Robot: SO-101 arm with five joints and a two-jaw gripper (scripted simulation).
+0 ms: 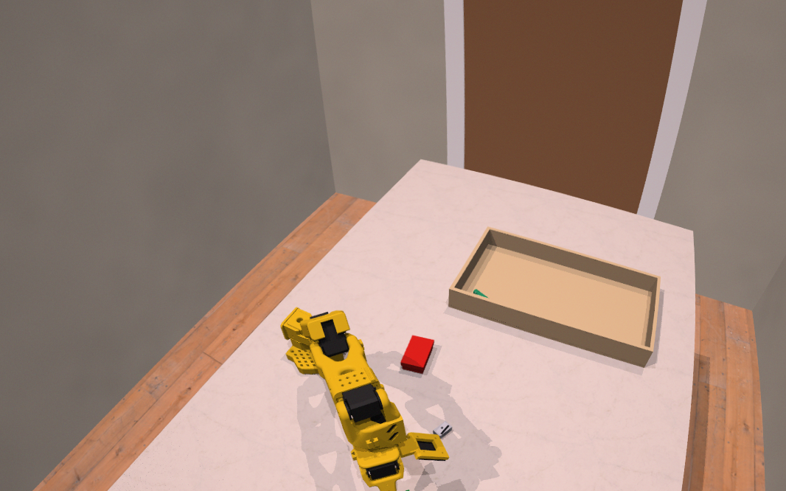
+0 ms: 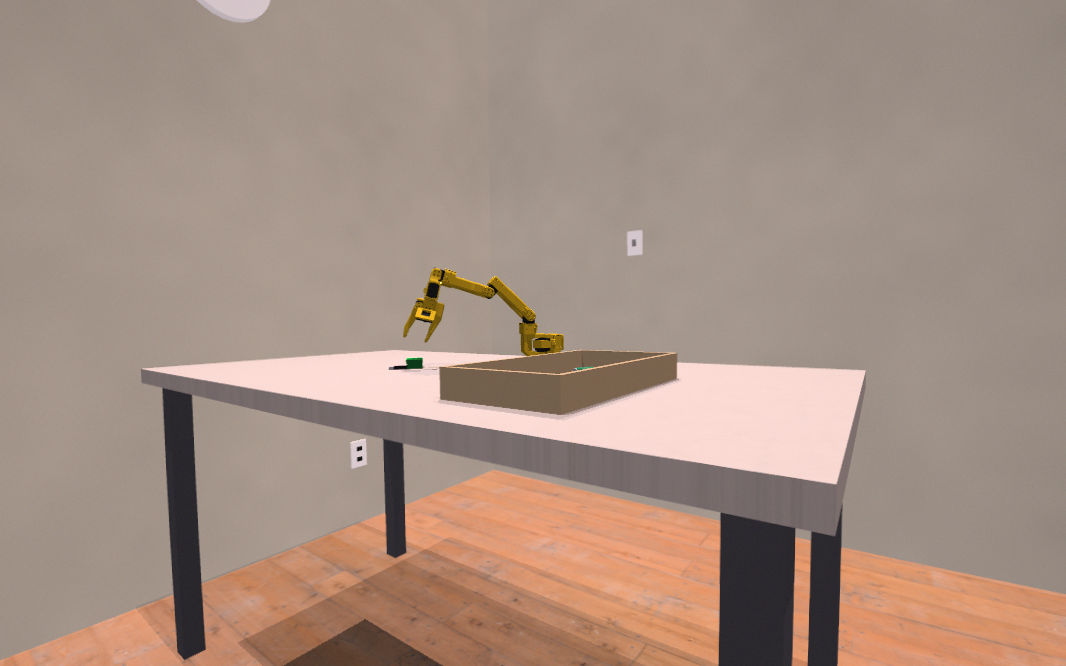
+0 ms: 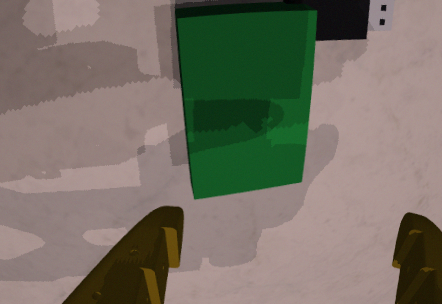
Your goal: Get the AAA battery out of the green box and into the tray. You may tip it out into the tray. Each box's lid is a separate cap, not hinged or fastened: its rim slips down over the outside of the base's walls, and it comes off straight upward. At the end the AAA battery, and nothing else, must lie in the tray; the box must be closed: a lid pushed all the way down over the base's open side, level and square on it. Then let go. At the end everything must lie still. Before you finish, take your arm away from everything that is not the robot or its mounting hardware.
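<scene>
The green box [image 2: 413, 362] [image 3: 240, 62] lies on the table, with a smooth, unbroken green face upward in the wrist view. Its inside is hidden, and I cannot tell how far down its lid sits. My gripper [image 2: 416, 337] [image 3: 291, 214] is open and empty. It hangs above the table, with its fingertips below the box's near edge in the wrist view. The tan tray [image 1: 548, 327] [image 2: 619, 381] holds one small green tapered item [image 1: 478, 293] in its near left corner in the top view. I cannot tell for sure whether this is the AAA battery.
A black USB stick [image 3: 340, 14] lies against the green box's far right side in the wrist view. A red box [image 1: 418, 351] lies between the arm's base and the tray. A small grey sharpener-like item [image 1: 442, 429] lies near the gripper's jaw in the top view.
</scene>
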